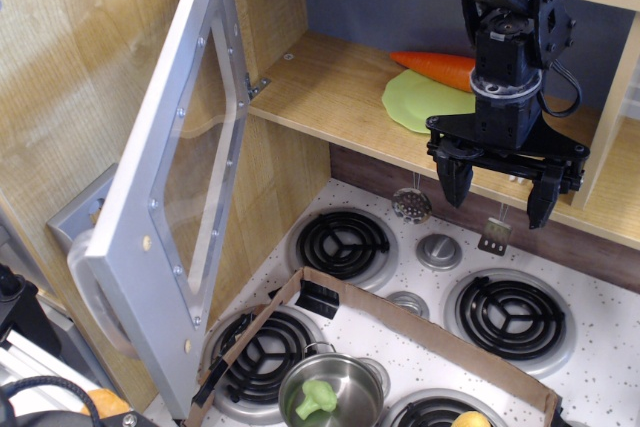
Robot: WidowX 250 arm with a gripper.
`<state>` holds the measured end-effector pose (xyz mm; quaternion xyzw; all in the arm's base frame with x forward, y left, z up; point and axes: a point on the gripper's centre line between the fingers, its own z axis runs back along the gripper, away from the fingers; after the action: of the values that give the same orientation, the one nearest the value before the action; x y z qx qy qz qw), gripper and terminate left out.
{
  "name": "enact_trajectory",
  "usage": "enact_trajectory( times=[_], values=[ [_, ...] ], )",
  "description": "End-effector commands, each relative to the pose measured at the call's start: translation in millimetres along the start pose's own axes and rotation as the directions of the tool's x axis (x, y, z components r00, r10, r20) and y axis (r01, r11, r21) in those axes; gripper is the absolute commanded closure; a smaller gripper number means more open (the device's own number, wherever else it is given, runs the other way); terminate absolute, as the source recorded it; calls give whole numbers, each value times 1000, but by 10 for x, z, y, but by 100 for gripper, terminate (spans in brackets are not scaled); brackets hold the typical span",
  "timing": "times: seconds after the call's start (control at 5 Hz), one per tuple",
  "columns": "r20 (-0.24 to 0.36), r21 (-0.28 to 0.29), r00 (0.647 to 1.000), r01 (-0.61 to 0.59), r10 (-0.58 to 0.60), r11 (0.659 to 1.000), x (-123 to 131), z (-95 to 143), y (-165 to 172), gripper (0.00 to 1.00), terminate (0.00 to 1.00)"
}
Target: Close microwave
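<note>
Silver-grey microwave (175,197) door swung wide open | arm vertical before compartment | fingers (455,179) spread, pointing down, holding nothing

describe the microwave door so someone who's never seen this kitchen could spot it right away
Above the stovetop runs a light wood shelf. At its left end the microwave door swings wide open. Unlike the wood panels around it, it is a silver-grey frame with a clear window.

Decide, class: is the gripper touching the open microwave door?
Apart. The one view shows the gripper open, with shelf and stove visible between it and the microwave door.
</note>
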<state>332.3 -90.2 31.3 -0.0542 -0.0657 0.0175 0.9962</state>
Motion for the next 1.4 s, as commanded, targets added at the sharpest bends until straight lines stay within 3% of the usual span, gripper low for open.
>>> enact_trajectory(
  times=[0.0, 0.2, 0.4, 0.6, 1.2],
  values=[
    [0, 0, 1000, 0, 0, 1000, 0, 0, 0, 0, 0],
    [14, 22, 1000, 27, -27, 999, -20, 146, 57, 0, 0],
    [-9, 1, 997, 72, -72, 997, -89, 322, 118, 0, 0],
    [6, 35, 993, 115, -115, 993, -172, 537, 177, 0, 0],
    [-56, 156, 967, 254, -248, 955, -383, 1159, 625, 0, 0]
  ],
)
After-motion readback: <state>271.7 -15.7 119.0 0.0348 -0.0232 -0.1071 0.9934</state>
